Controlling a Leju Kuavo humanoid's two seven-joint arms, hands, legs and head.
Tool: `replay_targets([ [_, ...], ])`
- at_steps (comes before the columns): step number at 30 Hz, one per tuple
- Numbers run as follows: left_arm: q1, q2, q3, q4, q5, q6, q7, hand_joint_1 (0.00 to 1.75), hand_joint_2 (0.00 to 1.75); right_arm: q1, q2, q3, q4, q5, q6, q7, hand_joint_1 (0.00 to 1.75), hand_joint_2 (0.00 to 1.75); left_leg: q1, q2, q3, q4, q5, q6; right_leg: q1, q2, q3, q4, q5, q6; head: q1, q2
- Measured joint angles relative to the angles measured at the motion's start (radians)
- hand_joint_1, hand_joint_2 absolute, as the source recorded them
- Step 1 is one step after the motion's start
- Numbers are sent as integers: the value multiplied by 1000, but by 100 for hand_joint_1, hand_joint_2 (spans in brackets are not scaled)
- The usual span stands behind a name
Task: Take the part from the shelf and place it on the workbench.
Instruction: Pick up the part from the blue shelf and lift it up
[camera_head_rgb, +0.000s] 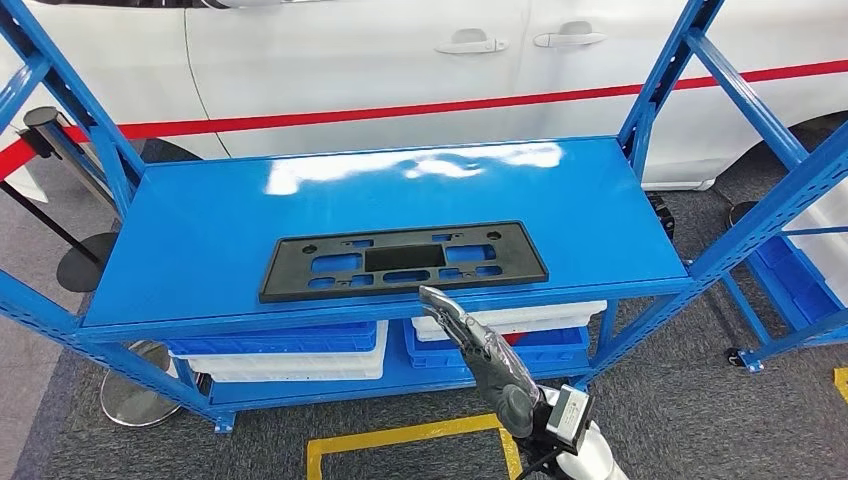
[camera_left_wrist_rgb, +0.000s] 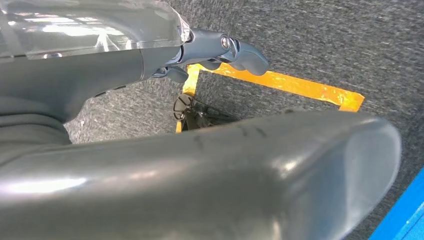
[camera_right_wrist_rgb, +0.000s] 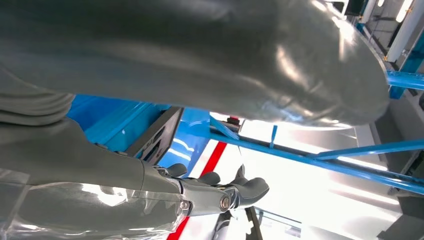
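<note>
While the right hand (camera_head_rgb: 470, 335) hovers empty, the black part (camera_head_rgb: 403, 260) shows no lettering.

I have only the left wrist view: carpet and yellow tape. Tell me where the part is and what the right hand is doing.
Observer: The black part lies flat on the blue shelf, near its front edge, in the head view.
Operator: Report the right hand.
Observer: The right hand is raised in front of the shelf, fingertips just below the part's front edge, holding nothing.
Operator: Confirm contact or no contact.
Observer: I cannot tell contact from the head view; in the right wrist view the fingers lie fairly straight beside the part's edge, not wrapped around it.
Operator: Tell me what sits under that shelf.
Observer: Blue and white bins stand on the lower level.
</note>
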Motion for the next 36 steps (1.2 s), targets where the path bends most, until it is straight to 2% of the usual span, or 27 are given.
replay_targets([
  [4, 0, 0, 0, 0, 0, 0, 0, 0, 0, -1, 0, 1, 1, 2, -2, 0, 0, 175, 0, 0, 0, -1, 0, -1, 0, 0, 0, 1, 0, 0, 0, 0],
  [8, 1, 0, 1, 0, -1, 1, -1, 0, 0, -12, 0, 13, 18, 31, -34, 3, 0, 175, 2, 0, -1, -3, 1, -7, 2, 2, -3, 3, 0, -2, 0, 0],
  [9, 1, 0, 3, 0, -3, 2, -2, 0, 0, -30, 6, 28, 38, 104, -101, 14, 0, 175, 3, 1, -2, 2, -4, -13, 0, 2, -2, 0, 2, -8, 0, 0],
  [10, 1, 0, 6, 0, -9, 2, -4, 0, 0, -68, 26, 60, 86, 242, -216, 48, 0, 175, 4, 1, -30, 62, -37, -20, 0, 3, -1, -4, 4, -17, -1, 0],
  [11, 1, 0, 8, 0, -19, 0, -8, 0, 0, -132, 65, 113, 178, 449, -381, 120, 0, 175, 4, 2, -58, 116, -52, -27, 0, 3, 0, -5, 5, -27, -1, 0],
  [12, 1, 0, 10, 0, -30, -2, -11, 0, 0, -204, 110, 171, 283, 669, -555, 201, 0, 175, 5, 2, -75, 148, -56, -33, -1, 3, 1, -6, 6, -36, -1, 0],
  [13, 0, 0, 10, 0, -40, -5, -13, 0, 0, -269, 155, 223, 386, 838, -684, 281, 0, 175, 5, 3, -81, 152, -46, -34, 1, 3, 0, -1, 3, -38, -2, 0],
  [14, -1, 0, 11, 0, -47, -6, -12, 0, 0, -321, 191, 260, 473, 954, -772, 347, 0, 175, 3, 3, -57, 96, -13, -32, 4, 4, -1, 5, 0, -36, -2, 0],
  [15, -2, 0, 12, 0, -50, -6, -11, 0, 0, -354, 212, 278, 528, 1003, -810, 380, 0, 175, 2, 3, -35, 46, 5, -28, 6, 4, -4, 10, -3, -33, -1, 0],
  [16, -4, 0, 13, 0, -52, -5, -9, 0, 0, -385, 232, 293, 581, 1043, -839, 408, 0, 175, 0, 3, -23, 19, 11, -24, 7, 5, -6, 14, -5, -29, -1, 0],
  [19, -5, 0, 16, 0, -59, -4, -5, 0, 0, -461, 279, 322, 720, 1122, -882, 472, 0, 175, 1, 0, -23, 10, 14, -10, 8, 4, -9, 18, -6, -17, 0, 0],
  [20, -5, 0, 16, 0, -60, -3, -5, 0, 0, -480, 292, 326, 756, 1139, -890, 490, 0, 175, 4, 0, -22, 7, 16, -5, 8, 3, -13, 29, -15, -12, 0, 0],
  [22, -5, 1, 18, 0, -62, -2, -4, 0, 0, -521, 313, 332, 822, 1164, -898, 521, 0, 175, 8, 2, -21, 2, 20, 3, 4, 2, -51, 111, -65, 0, 1, 0],
  [24, -5, 2, 20, 0, -64, -1, -3, 0, 0, -556, 328, 336, 884, 1185, -902, 553, 0, 175, 8, 3, -23, 2, 20, 6, 0, 2, -117, 244, -122, 8, 2, 0],
  [25, -5, 2, 21, 0, -66, -1, -3, 0, 0, -569, 333, 337, 911, 1195, -902, 570, 0, 175, 8, 3, -23, 2, 20, 6, -2, 1, -140, 288, -132, 10, 2, 0],
  [26, -5, 2, 23, 0, -67, -1, -2, 0, 0, -581, 338, 338, 936, 1205, -901, 587, 0, 175, 8, 2, -22, 2, 19, 6, -3, 1, -147, 296, -121, 10, 2, 0],
  [27, -5, 2, 24, 0, -68, -1, -2, 0, 0, -594, 341, 339, 957, 1214, -900, 602, 0, 175, 8, 1, -21, 2, 19, 5, -3, 1, -134, 263, -92, 8, 2, 0],
  [29, -6, 2, 24, 0, -70, -1, 0, 0, 0, -623, 349, 340, 994, 1225, -897, 620, 0, 175, 7, 0, -17, 2, 16, 1, 0, 1, -72, 126, -18, -2, 2, 0],
  [30, -7, 3, 25, 0, -71, -1, 0, 0, 0, -637, 352, 340, 1010, 1230, -894, 627, 0, 175, 6, -1, -17, 3, 15, -2, 3, 1, -45, 65, 4, -8, 2, 0],
  [31, -8, 4, 25, 0, -72, -2, 1, 0, 0, -648, 355, 340, 1024, 1235, -890, 631, 0, 175, 5, -1, -17, 2, 15, -7, 6, 2, -29, 28, 14, -12, 2, 0],
  [34, -10, 8, 28, 0, -75, -2, 4, 0, 0, -659, 360, 340, 1055, 1246, -879, 637, 0, 175, 3, 0, -17, -3, 16, -23, 10, 4, -23, 7, 14, -23, 1, 0],
  [36, -11, 11, 31, 0, -76, -2, 6, 0, 0, -665, 362, 340, 1071, 1251, -870, 637, 0, 175, 4, 1, -27, 24, -8, -32, 4, 3, -18, -4, 20, -34, 1, 0],
])
